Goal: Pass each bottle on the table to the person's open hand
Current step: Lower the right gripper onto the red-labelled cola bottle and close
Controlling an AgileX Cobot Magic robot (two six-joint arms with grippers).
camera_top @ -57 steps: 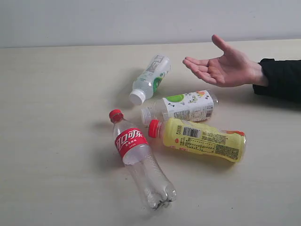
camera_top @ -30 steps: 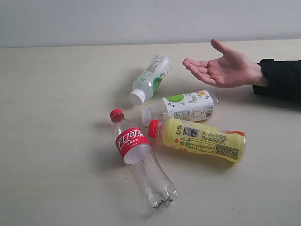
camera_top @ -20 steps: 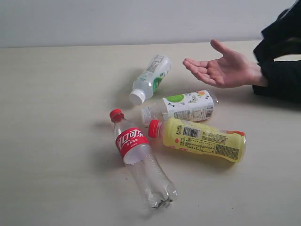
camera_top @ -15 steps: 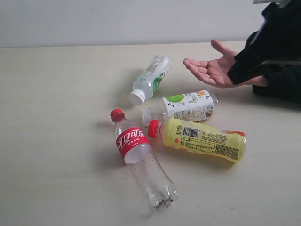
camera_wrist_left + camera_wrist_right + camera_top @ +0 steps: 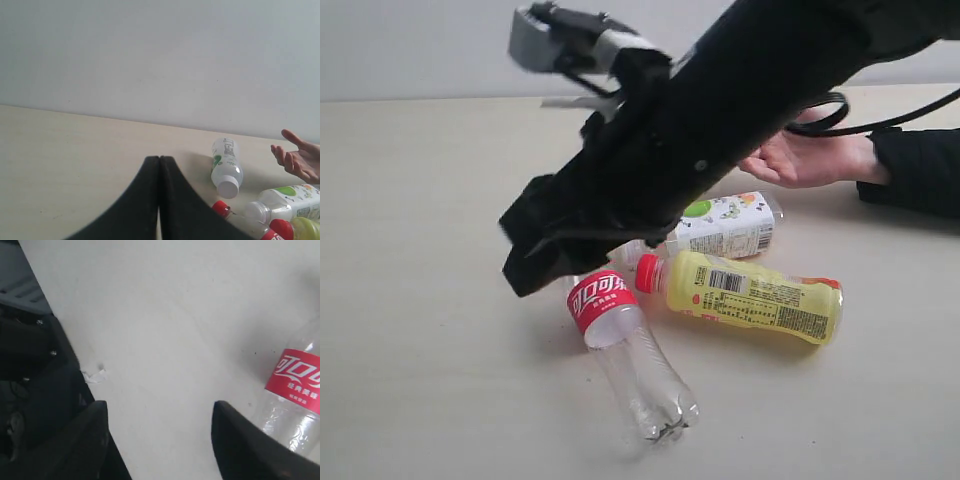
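Observation:
On the table (image 5: 420,200) lies the clear bottle with the red cap and red label (image 5: 620,345), also seen in the right wrist view (image 5: 295,385). The yellow bottle (image 5: 755,297) and one white-green bottle (image 5: 725,226) lie to its right. My right arm hides the second white-green bottle in the exterior view; the left wrist view shows this bottle (image 5: 226,168). My right gripper (image 5: 527,258) (image 5: 159,407) is open and empty, just left of the red bottle's neck. The person's open hand (image 5: 815,160) stays palm up behind the arm. My left gripper (image 5: 159,158) is shut and empty.
A pale grey wall (image 5: 420,50) runs behind the table. My right arm (image 5: 720,110) crosses the scene diagonally from the upper right. A small white scrap (image 5: 93,375) lies on the table near dark robot structure (image 5: 25,365).
My right arm has swept in from the upper right, across the hand and bottles, to the red-capped bottle's neck. The bottles and hand have barely shifted.

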